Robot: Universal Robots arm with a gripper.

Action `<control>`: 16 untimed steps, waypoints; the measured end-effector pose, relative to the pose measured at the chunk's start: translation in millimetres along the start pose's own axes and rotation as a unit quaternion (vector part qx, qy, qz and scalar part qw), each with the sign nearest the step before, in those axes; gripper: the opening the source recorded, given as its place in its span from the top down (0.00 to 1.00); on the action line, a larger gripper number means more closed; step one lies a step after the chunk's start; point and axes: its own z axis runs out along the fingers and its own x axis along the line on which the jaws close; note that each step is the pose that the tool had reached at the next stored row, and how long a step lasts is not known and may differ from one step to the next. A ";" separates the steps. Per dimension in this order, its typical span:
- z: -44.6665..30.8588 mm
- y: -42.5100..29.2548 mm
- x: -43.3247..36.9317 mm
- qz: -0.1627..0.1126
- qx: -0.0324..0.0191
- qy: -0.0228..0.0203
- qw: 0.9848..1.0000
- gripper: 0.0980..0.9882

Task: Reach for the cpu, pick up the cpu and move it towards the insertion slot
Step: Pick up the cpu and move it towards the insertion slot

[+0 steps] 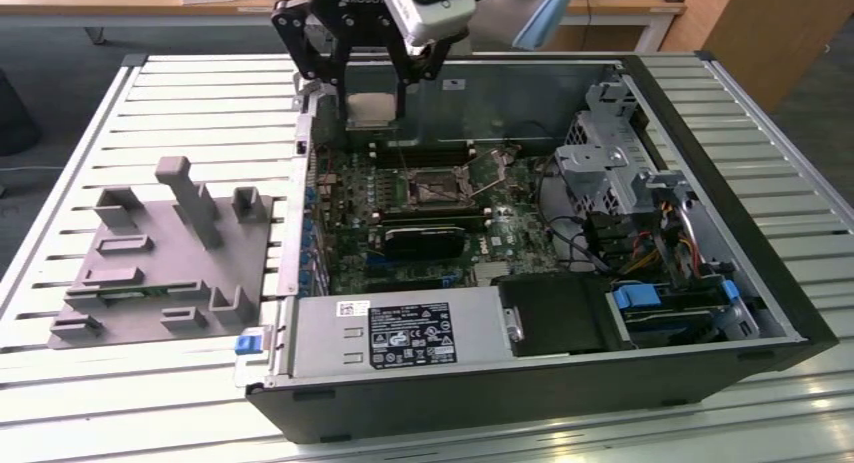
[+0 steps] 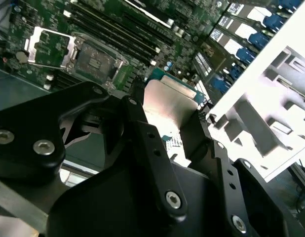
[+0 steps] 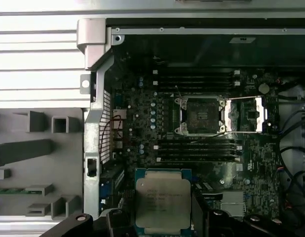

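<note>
A robot arm hangs over an open computer case [image 1: 747, 313] lying on a slatted metal table [image 1: 80, 403]. Its black gripper [image 1: 367, 78] has its jaws set wide around the cpu [image 1: 370, 107], a thin square chip with a silvery top, pinched by two opposite edges and held in the air above the far edge of the motherboard [image 1: 400, 253]. In the first wrist view the cpu [image 3: 163, 206] shows face-up between the black fingers [image 3: 204, 212], well apart from the insertion slot [image 3: 201, 115], whose silver frame is swung open beside its dark centre. In the second wrist view the cpu [image 2: 170, 111] is tilted in the grip, with the insertion slot [image 2: 93, 59] beyond it. A grey plastic tray [image 1: 147, 273] with square recesses sits outside the case on the exterior view's left. The likely risks, judging from this: the chip is held only by its thin edges, so a jolt could let it slip and fall onto the board; and if it arrives tilted or rotated, it could miss the socket or press unevenly on it.
</note>
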 end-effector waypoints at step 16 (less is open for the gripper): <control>4.7 13.0 -31.9 0.000 0.000 0.000 1.000 0.50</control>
